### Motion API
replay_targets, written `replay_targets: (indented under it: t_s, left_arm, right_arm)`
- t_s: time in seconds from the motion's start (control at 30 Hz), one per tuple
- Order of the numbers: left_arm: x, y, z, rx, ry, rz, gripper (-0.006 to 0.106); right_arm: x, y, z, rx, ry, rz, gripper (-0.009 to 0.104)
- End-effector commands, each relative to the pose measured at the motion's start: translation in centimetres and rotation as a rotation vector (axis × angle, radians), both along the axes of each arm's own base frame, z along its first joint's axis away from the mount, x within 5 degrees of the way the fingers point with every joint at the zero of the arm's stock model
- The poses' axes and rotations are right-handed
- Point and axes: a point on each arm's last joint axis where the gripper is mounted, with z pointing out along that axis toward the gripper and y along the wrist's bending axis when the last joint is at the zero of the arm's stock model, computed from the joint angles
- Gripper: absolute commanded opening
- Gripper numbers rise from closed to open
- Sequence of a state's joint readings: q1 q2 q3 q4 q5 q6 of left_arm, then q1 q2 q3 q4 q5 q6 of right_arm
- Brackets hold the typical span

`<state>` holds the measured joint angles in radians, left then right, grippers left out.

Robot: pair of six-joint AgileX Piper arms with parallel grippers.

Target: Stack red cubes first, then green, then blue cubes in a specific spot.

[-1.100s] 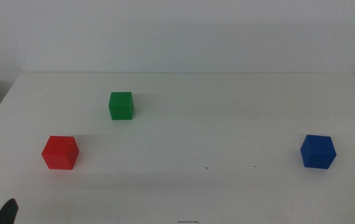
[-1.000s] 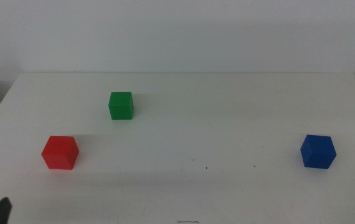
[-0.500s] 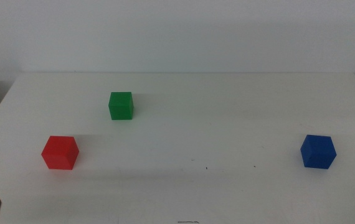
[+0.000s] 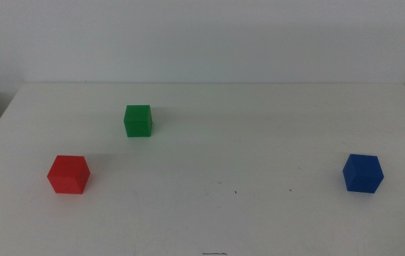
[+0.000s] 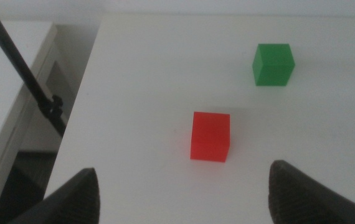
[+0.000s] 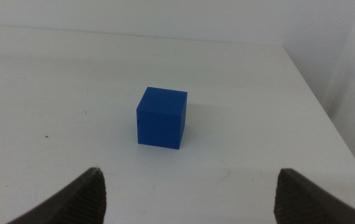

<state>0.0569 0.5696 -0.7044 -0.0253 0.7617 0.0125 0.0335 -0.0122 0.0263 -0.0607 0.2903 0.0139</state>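
Middle view: small matte red cube (image 4: 68,175) near left side of plain white tabletop (image 4: 245,149); small matte green cube (image 4: 138,120) beyond it, further in; small matte deep-blue cube (image 4: 362,173) far right, well apart from both. Only a blurred bit of left arm in this view, at the left edge

Left wrist view: left gripper (image 5: 184,190) above table's left part, jaws wide apart, nothing between; red cube ahead, green cube past it (black rod (image 5: 25,73) off table edge)

Right wrist view: right gripper (image 6: 187,196) spread wide, empty; blue cube ahead, resting flat on table

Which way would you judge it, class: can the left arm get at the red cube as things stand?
Probably yes. The left gripper is open, the red cube sits apart from the green cube, and only bare table surrounds it.
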Motion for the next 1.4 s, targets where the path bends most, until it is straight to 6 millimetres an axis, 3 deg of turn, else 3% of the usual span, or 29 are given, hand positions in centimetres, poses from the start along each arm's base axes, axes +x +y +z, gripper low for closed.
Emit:
replay_targets:
  t_s: [0.0,0.23,0.5,0.7,0.87,1.0,1.37]
  left_arm:
    - [0.8,-0.1,3.4,-0.022,0.005,-0.006,0.091]
    - [3.5,-0.1,8.0,-0.013,0.220,-0.027,0.091]
    - [8.6,0.2,8.1,-0.019,0.442,-0.040,0.091]
    - [12.7,0.4,5.8,-0.019,0.538,-0.037,0.091]
    - [16.2,0.6,2.5,0.000,0.668,-0.073,0.091]
    - [19.0,0.3,0.3,0.009,0.666,-0.158,0.091]
    - [23.6,-0.8,-5.0,-0.034,0.717,-0.208,0.091]
  right_arm:
    - [0.0,0.0,1.1,-0.010,-0.099,-0.003,0.092]
    - [0.0,0.0,1.1,-0.010,-0.099,-0.003,0.092]
    - [0.0,0.0,1.1,-0.010,-0.099,-0.003,0.092]
    - [0.0,0.0,1.1,-0.010,-0.099,-0.003,0.092]
    - [0.0,0.0,1.1,-0.010,-0.099,-0.003,0.092]
    - [0.0,0.0,1.1,-0.010,-0.099,-0.003,0.092]
    - [0.0,0.0,1.1,-0.010,-0.099,-0.003,0.092]
